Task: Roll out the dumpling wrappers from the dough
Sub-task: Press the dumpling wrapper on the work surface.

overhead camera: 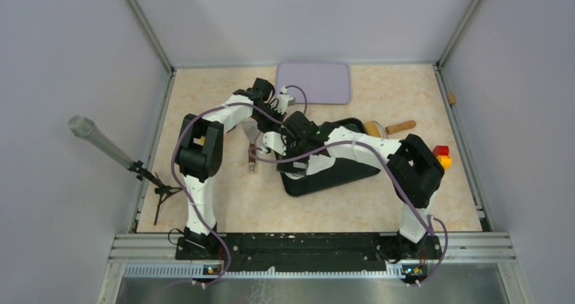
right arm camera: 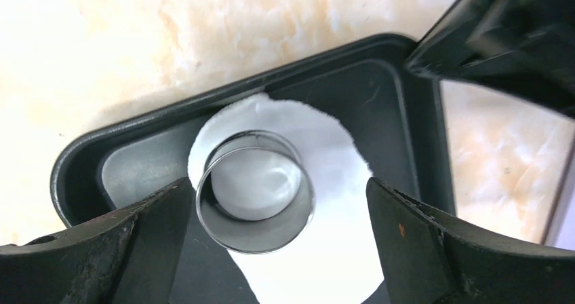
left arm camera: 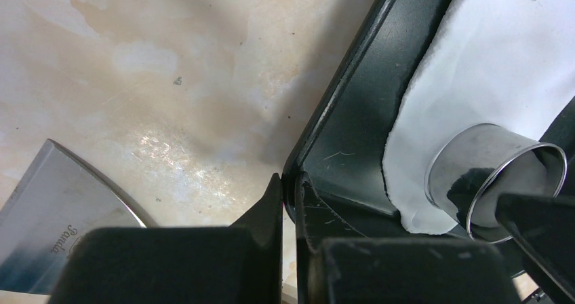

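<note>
Tabletop (overhead camera: 271,209) beige marbled | left gripper (left arm camera: 288,202) seemingly clamps tray (left arm camera: 352,114) | right gripper (right arm camera: 278,188) agape, empty

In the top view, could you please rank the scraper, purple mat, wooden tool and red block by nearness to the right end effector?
1. scraper, just left
2. purple mat, far edge
3. wooden tool, to the right
4. red block, far right

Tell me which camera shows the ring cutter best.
The right wrist view: the ring cutter stands whole on the dough in the black tray, between the fingers of the open right gripper. The left wrist view shows it side-on, partly behind a dark finger. In the top view the arms hide it.
</note>
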You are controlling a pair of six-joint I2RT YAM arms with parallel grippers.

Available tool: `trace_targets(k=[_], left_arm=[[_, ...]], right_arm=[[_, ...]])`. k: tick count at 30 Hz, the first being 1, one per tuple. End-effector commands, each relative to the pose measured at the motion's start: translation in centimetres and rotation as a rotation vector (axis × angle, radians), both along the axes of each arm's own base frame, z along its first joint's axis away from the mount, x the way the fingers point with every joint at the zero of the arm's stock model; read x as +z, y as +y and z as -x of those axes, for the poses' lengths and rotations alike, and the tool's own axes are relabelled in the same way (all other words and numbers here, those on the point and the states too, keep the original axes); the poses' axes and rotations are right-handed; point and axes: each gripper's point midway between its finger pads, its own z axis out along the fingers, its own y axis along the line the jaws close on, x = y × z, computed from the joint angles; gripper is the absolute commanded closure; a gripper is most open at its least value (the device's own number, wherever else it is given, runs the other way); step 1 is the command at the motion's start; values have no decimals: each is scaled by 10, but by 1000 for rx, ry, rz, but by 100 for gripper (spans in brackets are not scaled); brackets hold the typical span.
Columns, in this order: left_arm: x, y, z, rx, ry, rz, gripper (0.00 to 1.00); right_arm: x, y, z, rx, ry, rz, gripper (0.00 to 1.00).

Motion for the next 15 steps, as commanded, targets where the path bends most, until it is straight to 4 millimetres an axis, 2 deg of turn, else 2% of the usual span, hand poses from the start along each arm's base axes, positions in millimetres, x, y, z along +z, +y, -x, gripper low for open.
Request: trace_targets(k=[1,4,6,8,9,13,15], left_arm=[[3,-4,9,-11,9,9,100],[7,-5,7,-9,0,13,97],[13,-4,3,0,-15,15,85],[23,-4,-2,11,-36,26,66],[29,-3,-5,16,-51,34,61],[55,3,-14,52,-112,52,32],[66,9,-15,60,-142,43,22]], right_arm=[[53,19,-10,4,23,-148,4],[80,20,-10,14,23,-209,4],[96,14,-8,14,28,-237,4],[112,5,-2,26,36,-277,4],[119,2,3,40,33,-303,4],[117,-17,8,37,-52,-327,3],[107,-22,9,36,-66,-315,5]])
